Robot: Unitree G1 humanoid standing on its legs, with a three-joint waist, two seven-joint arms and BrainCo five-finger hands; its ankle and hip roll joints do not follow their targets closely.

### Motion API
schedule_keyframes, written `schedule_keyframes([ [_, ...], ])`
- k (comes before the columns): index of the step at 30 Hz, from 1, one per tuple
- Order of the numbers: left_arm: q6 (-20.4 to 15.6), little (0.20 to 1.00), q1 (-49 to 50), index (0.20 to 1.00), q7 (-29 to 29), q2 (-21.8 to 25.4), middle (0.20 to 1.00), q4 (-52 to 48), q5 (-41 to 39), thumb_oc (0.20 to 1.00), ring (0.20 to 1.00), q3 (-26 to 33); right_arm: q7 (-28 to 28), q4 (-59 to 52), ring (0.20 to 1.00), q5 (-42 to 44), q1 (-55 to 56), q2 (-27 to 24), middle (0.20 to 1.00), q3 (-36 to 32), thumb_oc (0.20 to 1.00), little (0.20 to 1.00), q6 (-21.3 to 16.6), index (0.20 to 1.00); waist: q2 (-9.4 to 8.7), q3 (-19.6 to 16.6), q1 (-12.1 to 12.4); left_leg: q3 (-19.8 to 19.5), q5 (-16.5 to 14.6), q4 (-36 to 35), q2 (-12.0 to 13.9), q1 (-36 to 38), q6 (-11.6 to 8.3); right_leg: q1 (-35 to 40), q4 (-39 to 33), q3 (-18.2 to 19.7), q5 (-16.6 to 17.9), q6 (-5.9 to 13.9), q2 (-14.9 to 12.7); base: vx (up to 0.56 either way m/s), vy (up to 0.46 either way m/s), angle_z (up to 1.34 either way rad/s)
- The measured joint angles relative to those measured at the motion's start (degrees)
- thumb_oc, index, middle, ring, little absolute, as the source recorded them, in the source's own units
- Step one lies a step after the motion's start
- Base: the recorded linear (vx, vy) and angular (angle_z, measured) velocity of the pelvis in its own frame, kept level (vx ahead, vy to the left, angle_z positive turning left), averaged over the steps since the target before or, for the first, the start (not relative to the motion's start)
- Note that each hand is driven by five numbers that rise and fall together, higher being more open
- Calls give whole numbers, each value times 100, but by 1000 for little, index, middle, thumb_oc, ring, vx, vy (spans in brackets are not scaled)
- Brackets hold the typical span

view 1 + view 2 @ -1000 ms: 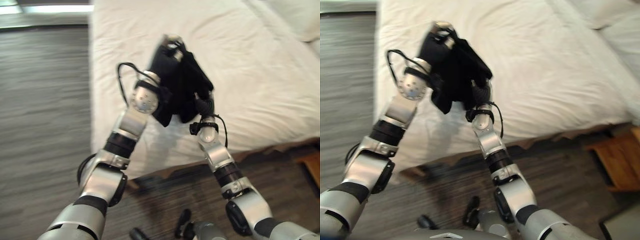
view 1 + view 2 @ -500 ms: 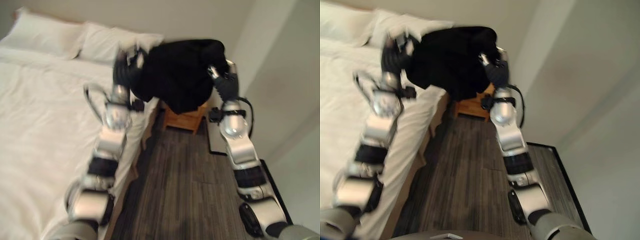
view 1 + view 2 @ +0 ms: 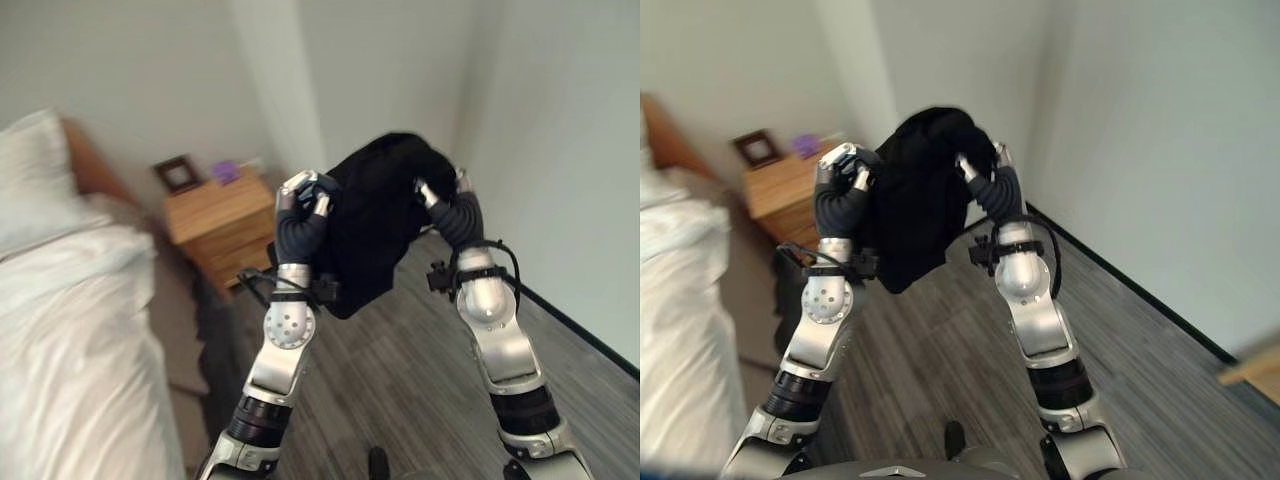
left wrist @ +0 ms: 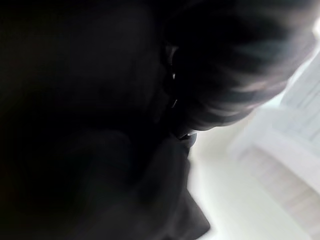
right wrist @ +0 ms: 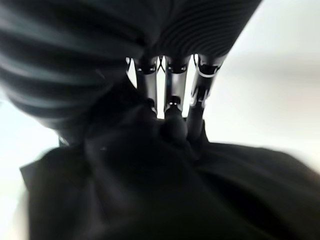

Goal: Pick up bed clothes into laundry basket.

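Note:
A black garment (image 3: 375, 225) hangs bunched in the air between my two raised hands, above the dark wood floor (image 3: 400, 360). My left hand (image 3: 300, 205) grips its left side with fingers curled into the cloth. On the other side my right hand (image 3: 450, 205) holds it; in the right wrist view its fingers (image 5: 170, 100) sink into the dark fabric (image 5: 150, 190). Black cloth (image 4: 90, 125) covers the left wrist view, hiding that hand's fingers there.
The bed (image 3: 70, 340) with white sheets and a pillow (image 3: 25, 190) lies at the left. A wooden nightstand (image 3: 215, 215) carries a picture frame (image 3: 178, 173) and a small purple object (image 3: 226, 172). Pale walls close in ahead and at the right.
The whole view has swung from the bed round to the nightstand and the room's corner. Both hands keep hold of the black garment, now carried off the bed and over the floor.

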Motion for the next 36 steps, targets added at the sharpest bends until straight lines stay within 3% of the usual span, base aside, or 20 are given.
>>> schedule_keyframes([
  [1,-16,200,-90,200,53,33,200,-7,8,200,200,-92,11,9,200,1,-10,-26,200,-70,200,200,1,200,17,19,8,-238,-67,-179,121,-202,-29,-434,1446,230,-240,-951,-22,177,122,-119],
  [2,-64,200,-171,200,85,43,200,25,29,200,200,-198,30,-138,200,0,99,-16,200,-233,200,200,-28,200,-147,-36,-219,-436,-82,-194,117,-488,4,-389,1682,1016,-592,-576,-43,213,141,-109],
  [3,-57,200,-33,200,159,2,200,28,25,200,200,-300,90,-192,200,16,228,-3,200,-205,200,200,-35,200,-37,-35,-203,-634,26,-384,188,-626,157,-298,1460,1217,-520,-332,125,244,145,-130],
  [4,-48,200,4,200,183,24,200,67,31,200,200,-313,134,-194,200,100,263,64,200,-194,200,200,-31,200,33,-78,-104,-632,140,-690,123,-669,250,-145,1145,1602,-398,-316,198,312,210,-276],
  [5,-41,200,-66,200,259,15,200,138,88,200,200,-253,227,-194,200,231,213,46,200,-124,200,200,-38,200,34,-65,68,-1230,348,-1529,-134,-747,412,61,445,2276,-252,-271,214,230,161,-304],
  [7,-36,200,-231,200,355,25,200,176,195,200,200,-249,266,-207,200,328,140,7,200,-88,200,200,-43,200,38,-74,227,-1444,531,-1696,-100,-857,418,184,6,2379,211,-148,42,182,157,-247],
  [10,10,200,-407,200,382,-419,200,509,239,200,200,-608,347,-740,200,366,703,-411,200,-329,200,200,-58,200,431,-164,-120,-528,797,-1161,338,-930,413,593,-466,2402,271,72,-77,339,278,-110],
  [14,65,200,-644,200,432,-479,200,551,245,200,200,-829,361,-1115,200,378,832,-395,200,-475,200,200,-70,200,308,-380,-676,90,707,-1695,-419,-585,580,564,-952,2470,436,531,-898,125,158,-64],
  [16,114,200,-753,200,535,-441,200,601,246,200,200,-833,360,-1124,200,388,835,-305,200,-430,200,200,-137,200,211,-378,-663,458,675,-1661,-511,-526,624,445,-912,2427,473,563,-970,-55,-29,-76],
  [17,130,200,-772,200,565,-369,200,605,249,200,200,-834,359,-1088,200,389,839,-257,200,-399,200,200,-203,200,132,-383,-628,641,675,-1659,-512,-488,623,298,-868,2275,550,562,-924,-120,-149,-133],
  [19,167,200,-839,200,621,-195,200,653,248,200,200,-864,339,-892,200,397,837,-80,200,-395,200,200,-417,200,139,-342,-456,1004,675,-1659,-258,-494,624,-248,-268,902,661,518,-696,-61,-102,-121],
  [23,261,200,-925,200,623,-78,200,891,244,200,200,-970,230,-179,200,388,531,-88,200,-382,200,200,-704,200,216,-290,-49,1893,420,-1660,-165,-105,476,-442,-242,-3216,637,-127,-703,163,29,-96],
  [25,271,200,-943,200,605,-94,200,893,243,200,200,-973,71,5,200,376,471,-207,200,-384,200,200,-719,200,398,-275,101,1879,256,-1662,-185,9,393,-443,-253,-3285,474,-515,-649,256,-48,-89],
  [29,253,200,-921,200,514,-436,200,1191,242,200,200,-1201,-230,98,200,343,915,-731,200,-644,200,200,-765,200,578,-127,83,1907,365,-1420,-189,349,263,-75,-362,-3012,364,-610,-551,346,-168,-32],
  [30,243,200,-800,200,520,-444,200,1258,241,200,200,-1238,-282,120,200,344,1096,-661,200,-700,200,200,-765,200,499,-99,76,1913,295,-935,-91,380,180,119,-431,-2906,329,-571,-564,116,-191,-47],
  [31,242,200,-688,200,562,-437,200,1369,240,200,200,-1091,-303,239,200,349,1113,-578,200,-640,200,200,-756,200,241,-8,203,1556,277,940,277,-52,105,329,-483,-2310,259,-707,-710,63,-240,-85],
  [32,247,200,-806,200,606,-521,200,1462,229,200,200,-1003,-278,247,200,352,988,-633,200,-648,200,200,-724,200,-29,100,352,973,1128,2736,682,-884,-44,280,-492,-2101,267,-763,-901,-127,-160,-113],
  [33,230,200,-833,200,690,-522,200,1416,216,200,200,-861,-238,256,200,346,820,-730,200,-656,200,200,-724,200,-142,153,431,624,1150,3963,1031,-1570,-96,267,-513,-2073,424,-651,-1041,-120,-45,-75],
  [34,203,200,-895,200,746,-694,200,1380,222,200,200,-808,-294,100,200,329,711,-1097,200,-858,200,200,-815,200,-210,224,371,-857,1106,6560,1123,-3419,-206,169,-409,-2005,440,-669,-1387,-73,38,-46],
  [36,187,200,-887,200,817,-786,200,1295,224,200,200,-848,-324,206,200,311,589,-1321,200,-919,200,200,-793,200,-405,323,399,-1479,1057,8029,738,-4334,-324,120,-198,-1891,390,-637,-1748,27,27,-60],
])
